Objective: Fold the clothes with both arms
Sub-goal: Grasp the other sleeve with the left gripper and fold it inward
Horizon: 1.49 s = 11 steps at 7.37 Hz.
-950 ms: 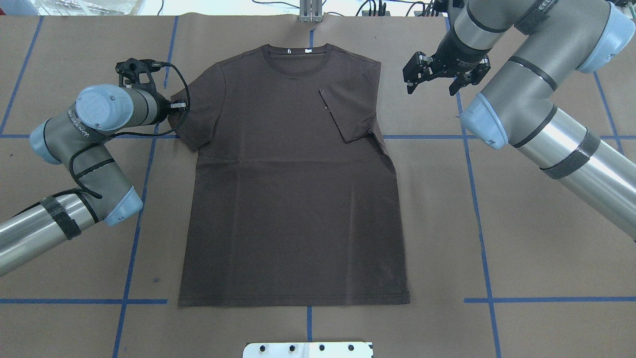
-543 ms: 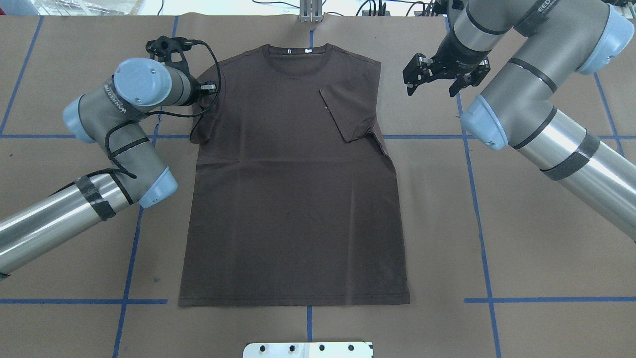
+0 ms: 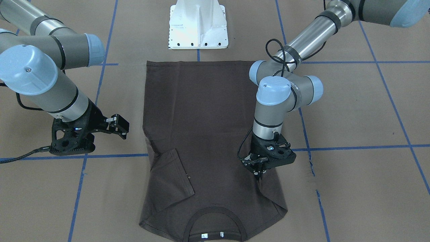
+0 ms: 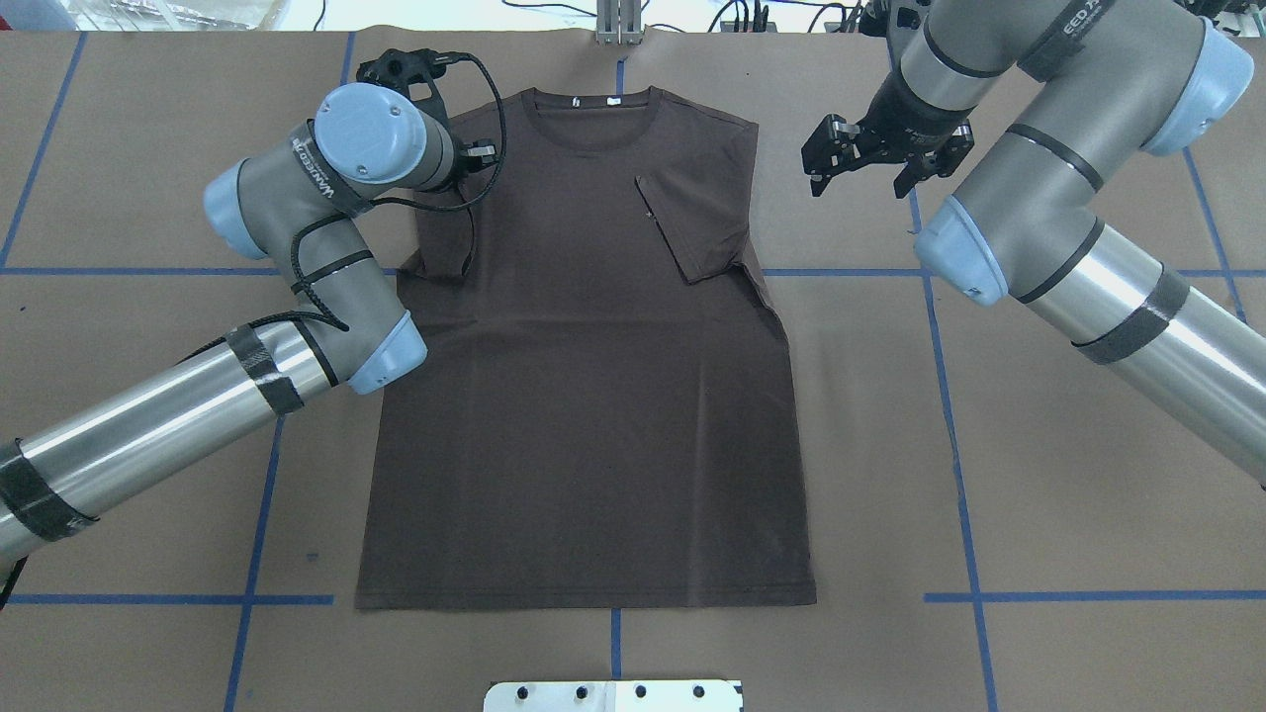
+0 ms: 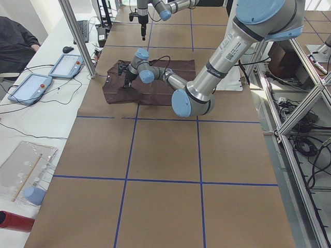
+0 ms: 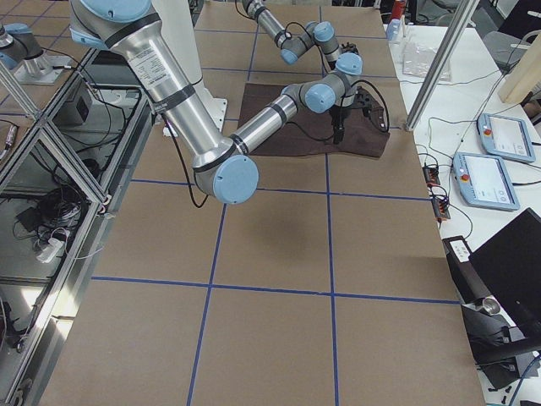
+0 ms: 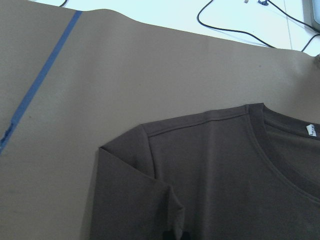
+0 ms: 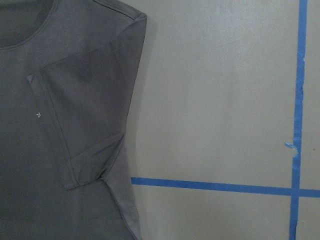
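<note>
Lying flat on the brown paper-covered table (image 4: 1088, 494), the dark brown T-shirt (image 4: 593, 396) has its hem just beyond the white pedestal base (image 3: 198, 25) and is centred on it. Its ribbed collar (image 4: 589, 148) is at the end farthest from the base, with two small white labels (image 4: 613, 100) inside the neck.

The sleeve on the right-arm side of the base (image 4: 692, 222) is folded inward and lies flat on the chest. A tiny pale logo (image 8: 38, 115) shows just beside its edge.

The left arm (image 4: 198, 415) reaches out from the base's left side and bends over the shirt's far left shoulder. Its wrist is tilted off straight down. The left gripper (image 3: 258, 172) has its fingers pressed together on the left sleeve (image 7: 135, 200), pinching the cloth and holding it over the chest, inward of the shoulder seam. A crease runs from the pinch out to the far shoulder corner. The wrist camera shows the sleeve doubled over on itself, with dark fingertips at the bottom edge.

The right arm (image 4: 1088, 287) stretches out from the base's right side. The right gripper (image 4: 859, 170) has its fingers spread and holds nothing. It hovers above bare paper off the shirt's far right shoulder, near the cloth but clear of it.

Blue tape lines (image 4: 964, 554) cross the paper on both sides of the base.
</note>
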{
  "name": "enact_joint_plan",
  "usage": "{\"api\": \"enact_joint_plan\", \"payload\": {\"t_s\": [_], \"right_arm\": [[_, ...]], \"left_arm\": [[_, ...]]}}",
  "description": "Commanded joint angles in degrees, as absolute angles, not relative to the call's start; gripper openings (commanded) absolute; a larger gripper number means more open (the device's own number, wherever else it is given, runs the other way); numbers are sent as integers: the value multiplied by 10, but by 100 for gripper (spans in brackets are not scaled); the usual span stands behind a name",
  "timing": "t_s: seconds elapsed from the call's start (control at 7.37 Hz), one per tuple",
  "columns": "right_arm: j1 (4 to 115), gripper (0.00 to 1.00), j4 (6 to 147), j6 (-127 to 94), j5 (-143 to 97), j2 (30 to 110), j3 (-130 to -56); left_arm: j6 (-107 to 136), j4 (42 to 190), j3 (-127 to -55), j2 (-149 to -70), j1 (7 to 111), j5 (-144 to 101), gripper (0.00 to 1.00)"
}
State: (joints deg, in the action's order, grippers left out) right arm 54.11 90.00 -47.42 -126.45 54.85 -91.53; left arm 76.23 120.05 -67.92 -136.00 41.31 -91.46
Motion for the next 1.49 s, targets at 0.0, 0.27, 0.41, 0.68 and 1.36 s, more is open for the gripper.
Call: {"api": "enact_joint_plan", "payload": {"t_s": [0.0, 0.27, 0.41, 0.68, 1.36], "right_arm": [[541, 100, 900, -475, -1265, 550, -918], [540, 100, 900, -476, -1265, 552, -919], [539, 100, 899, -476, -1264, 552, -919], [527, 100, 857, -483, -1255, 571, -918], [311, 100, 795, -812, -1072, 704, -1123]], "left_arm": [[783, 1203, -653, -1393, 394, -914, 0], [780, 1204, -653, -1393, 390, -914, 33], [780, 1207, -654, -1390, 375, -912, 99], [774, 1217, -669, -1387, 377, -951, 100], [648, 1095, -985, -1194, 399, -1041, 100]]}}
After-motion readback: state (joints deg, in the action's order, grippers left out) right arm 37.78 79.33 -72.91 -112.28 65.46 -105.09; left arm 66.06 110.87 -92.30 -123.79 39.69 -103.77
